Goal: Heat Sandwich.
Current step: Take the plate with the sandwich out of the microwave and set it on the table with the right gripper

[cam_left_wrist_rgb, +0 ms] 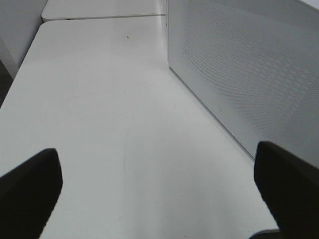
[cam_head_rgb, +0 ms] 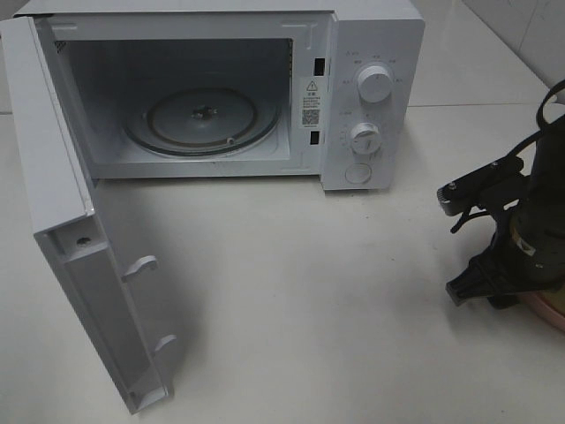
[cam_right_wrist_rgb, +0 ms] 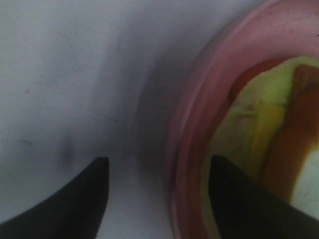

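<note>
The sandwich (cam_right_wrist_rgb: pixel 264 129), with pale yellow-green and reddish layers, lies on a round pink plate (cam_right_wrist_rgb: pixel 199 99). My right gripper (cam_right_wrist_rgb: pixel 157 199) is open and straddles the plate's rim. One finger (cam_right_wrist_rgb: pixel 75 209) is over the table and the other (cam_right_wrist_rgb: pixel 249 209) is over the sandwich's edge. In the exterior view the right arm (cam_head_rgb: pixel 530 221) stands at the table's right edge and hides most of the plate (cam_head_rgb: pixel 549 311). My left gripper (cam_left_wrist_rgb: pixel 157 159) is open and empty, low over bare table beside the microwave door's outer face (cam_left_wrist_rgb: pixel 249 64).
The white microwave (cam_head_rgb: pixel 371 88) stands at the back with its door (cam_head_rgb: pixel 79 265) swung wide open to the left. Its glass turntable (cam_head_rgb: pixel 203 119) is bare. White tabletop (cam_head_rgb: pixel 309 291) stretches between the microwave and the right arm.
</note>
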`<state>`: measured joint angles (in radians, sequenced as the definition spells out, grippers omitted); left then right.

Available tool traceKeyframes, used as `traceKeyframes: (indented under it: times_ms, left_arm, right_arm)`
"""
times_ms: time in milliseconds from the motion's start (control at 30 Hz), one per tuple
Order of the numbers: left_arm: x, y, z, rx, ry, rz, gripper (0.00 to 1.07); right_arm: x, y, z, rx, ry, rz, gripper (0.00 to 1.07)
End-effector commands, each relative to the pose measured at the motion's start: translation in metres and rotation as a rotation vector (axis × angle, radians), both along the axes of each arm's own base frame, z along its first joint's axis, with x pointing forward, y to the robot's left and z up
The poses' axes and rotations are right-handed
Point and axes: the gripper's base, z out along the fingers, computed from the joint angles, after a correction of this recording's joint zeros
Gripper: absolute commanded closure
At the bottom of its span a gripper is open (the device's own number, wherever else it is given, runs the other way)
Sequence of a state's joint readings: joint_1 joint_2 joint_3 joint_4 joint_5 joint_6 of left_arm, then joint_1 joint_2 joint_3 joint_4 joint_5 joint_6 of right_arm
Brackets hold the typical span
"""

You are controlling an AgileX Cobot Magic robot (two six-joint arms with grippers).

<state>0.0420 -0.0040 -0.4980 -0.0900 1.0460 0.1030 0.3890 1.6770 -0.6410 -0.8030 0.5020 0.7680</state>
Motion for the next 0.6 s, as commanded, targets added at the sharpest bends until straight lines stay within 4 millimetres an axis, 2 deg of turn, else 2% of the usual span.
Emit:
traceKeyframes:
  times_ms: [33,167,600]
  left_arm:
    - [-0.003,0.0,0.0,0.0,-0.029,0.005,0.07]
    - [-0.003,0.0,0.0,0.0,-0.029,0.005,0.07]
    - [-0.003,0.0,0.0,0.0,-0.029,0.005,0.07]
  right_arm:
    - [-0.002,0.0,0.012,0.031,-0.01,0.01,0.36]
    - [-0.008,0.001,0.023,0.069,-0.004,0.014,0.31]
    - [-0.031,0.001,0.058,0.17,0.013,0.006,0.31]
